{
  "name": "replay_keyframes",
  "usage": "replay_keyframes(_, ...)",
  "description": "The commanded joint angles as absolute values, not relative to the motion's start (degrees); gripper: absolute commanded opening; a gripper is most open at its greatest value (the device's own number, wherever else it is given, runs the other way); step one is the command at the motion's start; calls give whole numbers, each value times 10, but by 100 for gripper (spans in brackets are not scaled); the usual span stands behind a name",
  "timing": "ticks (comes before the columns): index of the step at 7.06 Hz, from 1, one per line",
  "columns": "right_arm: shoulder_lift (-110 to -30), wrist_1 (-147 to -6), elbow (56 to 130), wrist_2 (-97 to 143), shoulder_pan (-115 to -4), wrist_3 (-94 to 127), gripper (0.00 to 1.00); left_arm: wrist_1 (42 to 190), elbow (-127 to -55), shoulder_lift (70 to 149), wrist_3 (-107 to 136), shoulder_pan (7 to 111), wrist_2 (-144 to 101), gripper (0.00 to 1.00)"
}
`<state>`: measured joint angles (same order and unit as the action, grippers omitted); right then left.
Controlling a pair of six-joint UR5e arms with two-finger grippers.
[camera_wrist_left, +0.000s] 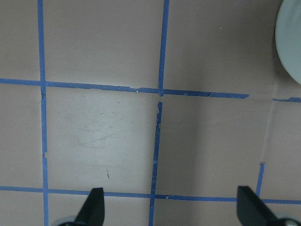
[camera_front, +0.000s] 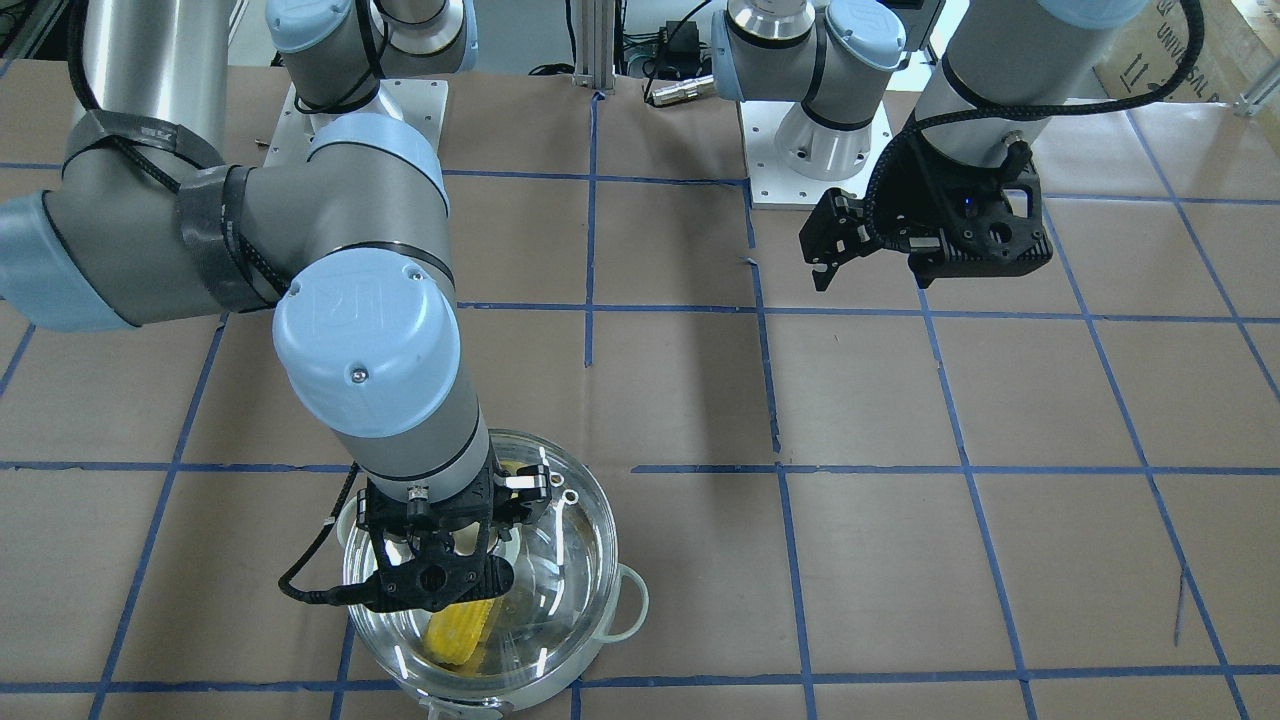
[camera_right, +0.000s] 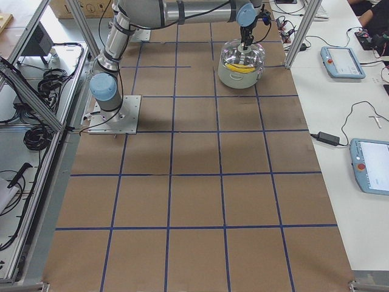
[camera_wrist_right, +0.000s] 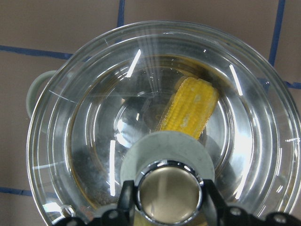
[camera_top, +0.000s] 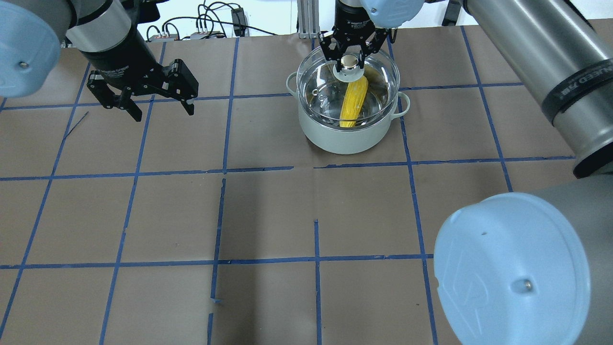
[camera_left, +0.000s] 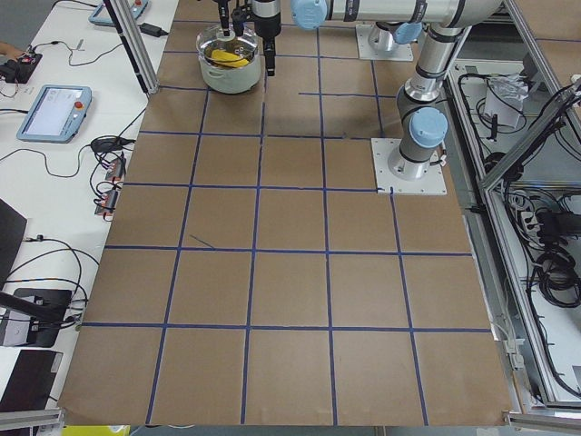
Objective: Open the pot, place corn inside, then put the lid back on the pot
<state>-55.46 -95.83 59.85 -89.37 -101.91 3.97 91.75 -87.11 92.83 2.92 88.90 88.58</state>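
Observation:
The pot (camera_top: 345,139) stands at the table's far side, right of centre. The yellow corn (camera_top: 353,103) lies inside it, seen through the clear glass lid (camera_top: 322,98). The lid sits over the pot's rim; I cannot tell whether it rests fully on it. My right gripper (camera_top: 350,61) comes straight down and is shut on the lid's metallic knob (camera_wrist_right: 169,190), a finger on each side. The right wrist view shows the corn (camera_wrist_right: 193,108) beneath the lid (camera_wrist_right: 89,117). My left gripper (camera_top: 163,114) hangs open and empty above the table, far to the left of the pot.
The table is brown paper with a grid of blue tape lines (camera_top: 316,261). The pot's pale side handle (camera_front: 630,600) sticks out toward the table's middle. The left wrist view shows bare paper and the pot's edge (camera_wrist_left: 292,42) at the upper right.

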Motion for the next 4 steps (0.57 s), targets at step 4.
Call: replay_keyframes(4,-548,-964,606,-895,-1019,32,9,917,-859,929,19,888,888,100)
